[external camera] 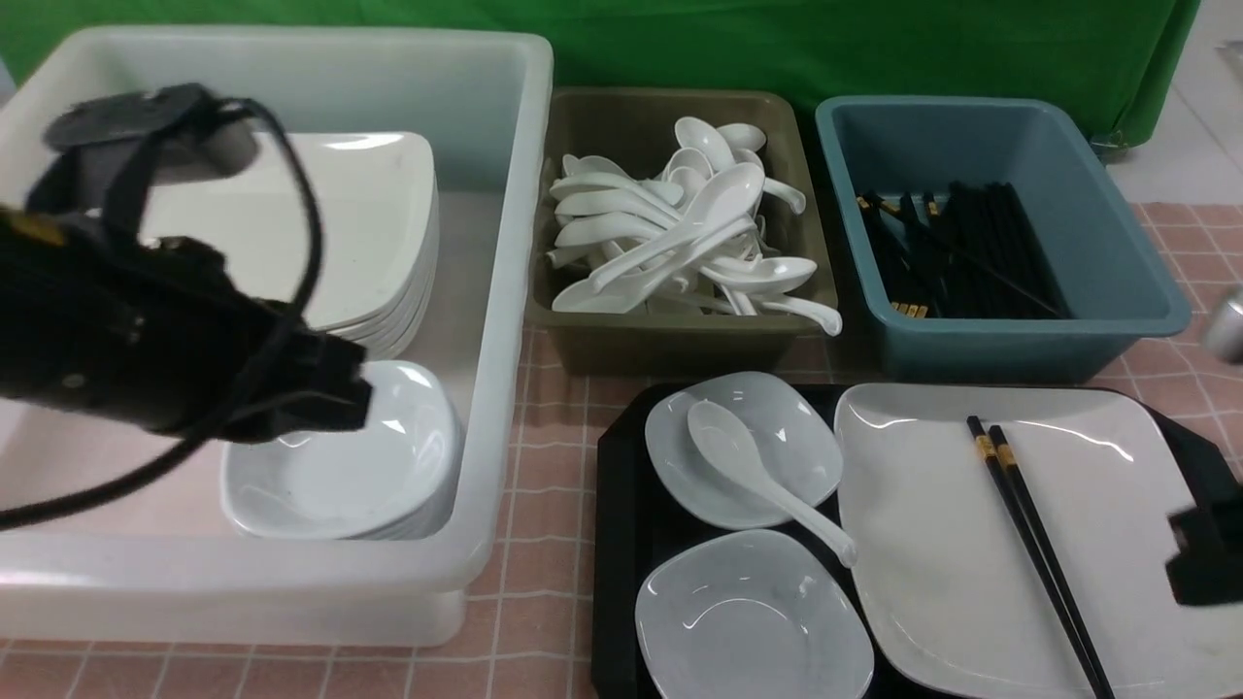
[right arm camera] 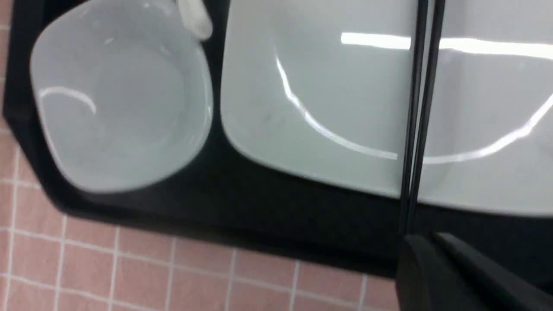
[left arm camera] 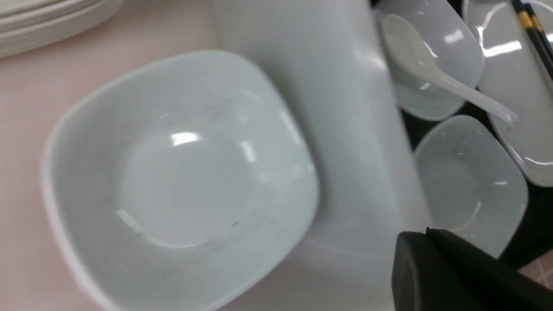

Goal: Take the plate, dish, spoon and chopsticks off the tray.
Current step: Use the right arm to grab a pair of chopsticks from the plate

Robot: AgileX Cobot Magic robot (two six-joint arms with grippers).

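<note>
The left claw, closed and with nothing in it, is nearest the camera, at the left of the frame, above the white bin. This bin contains a stack of plates and a stack of dishes. At the top centre, the olive bin contains many white spoons; at the upper right, the blue bin contains black chopsticks. At the lower right is the black tray. It carries two dishes, one with a spoon on it, and the plate, with two chopsticks lying across. The right claw, at the right edge, is closed also.
</note>
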